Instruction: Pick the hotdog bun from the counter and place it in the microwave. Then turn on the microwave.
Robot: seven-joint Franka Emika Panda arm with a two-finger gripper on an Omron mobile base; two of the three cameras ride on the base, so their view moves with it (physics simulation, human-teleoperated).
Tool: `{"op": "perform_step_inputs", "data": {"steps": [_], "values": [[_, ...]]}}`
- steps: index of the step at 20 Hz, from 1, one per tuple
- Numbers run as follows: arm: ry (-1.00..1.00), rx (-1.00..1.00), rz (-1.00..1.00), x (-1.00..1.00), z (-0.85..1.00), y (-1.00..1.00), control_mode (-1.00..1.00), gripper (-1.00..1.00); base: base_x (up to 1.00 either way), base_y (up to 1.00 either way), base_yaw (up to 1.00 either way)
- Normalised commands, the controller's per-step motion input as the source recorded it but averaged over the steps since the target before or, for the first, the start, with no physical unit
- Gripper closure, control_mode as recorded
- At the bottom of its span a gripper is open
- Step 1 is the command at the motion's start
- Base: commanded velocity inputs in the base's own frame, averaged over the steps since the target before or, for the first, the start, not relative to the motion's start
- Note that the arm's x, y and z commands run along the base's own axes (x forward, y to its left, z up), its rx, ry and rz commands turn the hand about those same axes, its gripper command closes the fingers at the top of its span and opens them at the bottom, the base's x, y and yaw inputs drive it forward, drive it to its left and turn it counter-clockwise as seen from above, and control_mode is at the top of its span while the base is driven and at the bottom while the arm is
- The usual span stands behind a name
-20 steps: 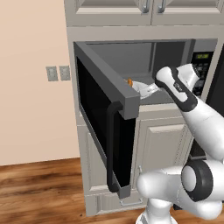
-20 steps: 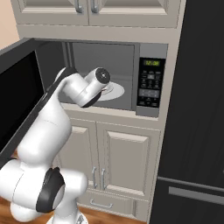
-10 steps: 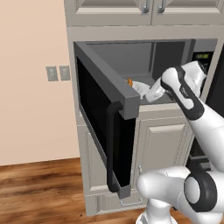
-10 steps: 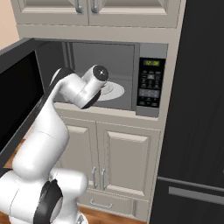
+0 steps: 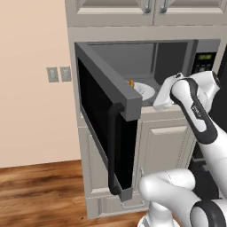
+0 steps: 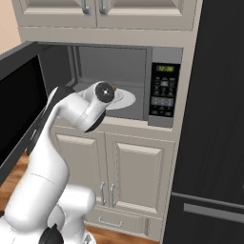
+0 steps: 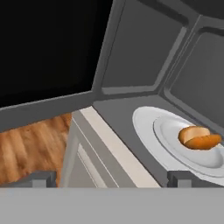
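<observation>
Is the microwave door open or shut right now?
Open: the microwave door swings wide, exposing the hotdog bun on its plate.

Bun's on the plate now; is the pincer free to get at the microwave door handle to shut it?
Probably yes. The pincer is open and empty at the microwave mouth, and the door handle hangs unobstructed on the wide-open door.

Microwave [image 5: 177, 57] mouth stands clear; swung-out door [image 5: 104, 128] walls off its left side.

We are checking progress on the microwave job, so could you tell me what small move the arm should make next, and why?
Probably draw the tool back out of the microwave. The hotdog bun already lies on the white plate inside, the tool is open and holds nothing, and the door stands wide open, waiting to be shut.
</observation>
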Motion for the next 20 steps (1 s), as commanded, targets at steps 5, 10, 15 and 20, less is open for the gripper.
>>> {"op": "perform_step_inputs", "data": {"steps": [5, 10, 15, 20], "values": [[-0.27, -0.06, 0.06, -0.37, 0.04, 0.07, -1.0, -1.0, 0.0, 0.0, 0.0], [-0.22, -0.06, 0.11, -0.39, 0.12, 0.01, -1.0, -1.0, 0.0, 0.0, 0.0], [-0.16, -0.01, 0.14, -0.42, 0.12, 0.0, -1.0, -1.0, 0.0, 0.0, 0.0], [-0.06, 0.0, 0.16, -0.39, 0.14, 0.0, -1.0, -1.0, 0.0, 0.0, 0.0]]}}
